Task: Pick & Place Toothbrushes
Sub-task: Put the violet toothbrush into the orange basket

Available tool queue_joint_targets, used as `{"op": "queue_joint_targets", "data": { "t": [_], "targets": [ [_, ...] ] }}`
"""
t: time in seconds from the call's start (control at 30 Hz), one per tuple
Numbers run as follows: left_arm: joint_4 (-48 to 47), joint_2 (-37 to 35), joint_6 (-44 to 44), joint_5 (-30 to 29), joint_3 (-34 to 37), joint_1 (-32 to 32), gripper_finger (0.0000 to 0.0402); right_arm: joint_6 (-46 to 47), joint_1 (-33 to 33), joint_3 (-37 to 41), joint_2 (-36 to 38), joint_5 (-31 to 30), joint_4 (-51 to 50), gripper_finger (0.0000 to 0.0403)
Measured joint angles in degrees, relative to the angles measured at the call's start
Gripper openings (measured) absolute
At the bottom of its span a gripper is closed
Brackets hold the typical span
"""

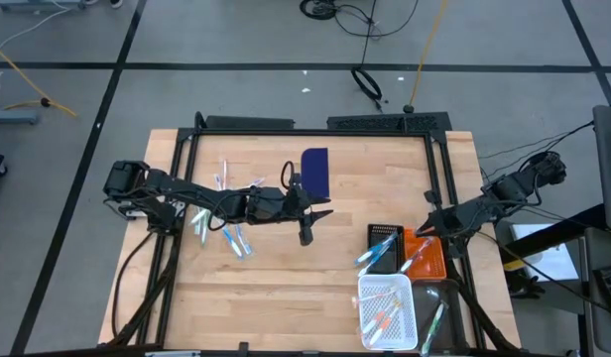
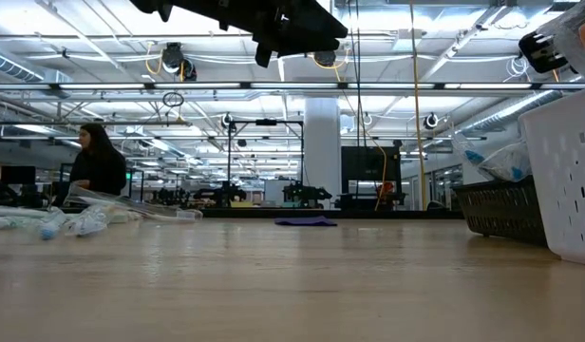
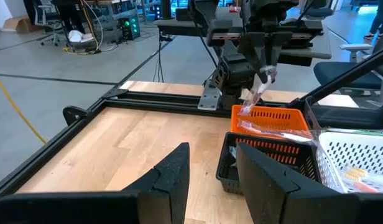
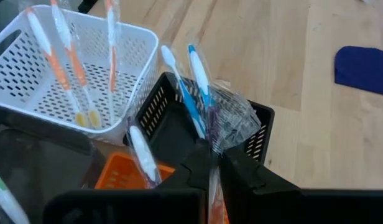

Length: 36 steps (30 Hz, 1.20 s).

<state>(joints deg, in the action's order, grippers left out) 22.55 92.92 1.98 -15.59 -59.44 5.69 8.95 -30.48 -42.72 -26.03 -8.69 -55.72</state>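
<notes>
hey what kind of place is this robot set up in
Probably a robotics lab or industrial workspace: a wooden table on a taped concrete floor, rows of workstations behind, exposed ceiling pipes, a seated person.

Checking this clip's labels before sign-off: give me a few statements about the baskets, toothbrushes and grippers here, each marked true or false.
1. The right gripper is shut on a wrapped toothbrush above the orange basket. True.
2. The left gripper holds a toothbrush. False: it is open and empty, over bare table.
3. The white basket holds orange toothbrushes. True.
4. The black basket is empty. False: blue toothbrushes stick out of it.
5. Loose toothbrushes lie on the table's left part. True.
</notes>
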Motion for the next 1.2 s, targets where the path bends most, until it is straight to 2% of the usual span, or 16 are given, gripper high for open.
{"op": "queue_joint_targets", "data": {
  "t": [0.3, 1.0, 1.2],
  "targets": [
    [0.0, 0.0, -0.3, 0.0, 0.0, 0.0, 0.0134, -1.3, 0.0, 0.0, -2.8, 1.7, 0.2, 0.0009],
    [0.2, 0.0, 0.0, 0.0, 0.0, -1.2, 0.0134, -16.6, 0.0, -1.3, -3.6, 3.0, 2.0, 0.0009],
    [0.0, 0.0, 0.0, 0.0, 0.0, -1.2, 0.0134, -20.3, 0.0, -1.3, -4.4, 6.0, 1.9, 0.0009]
  ]
}}
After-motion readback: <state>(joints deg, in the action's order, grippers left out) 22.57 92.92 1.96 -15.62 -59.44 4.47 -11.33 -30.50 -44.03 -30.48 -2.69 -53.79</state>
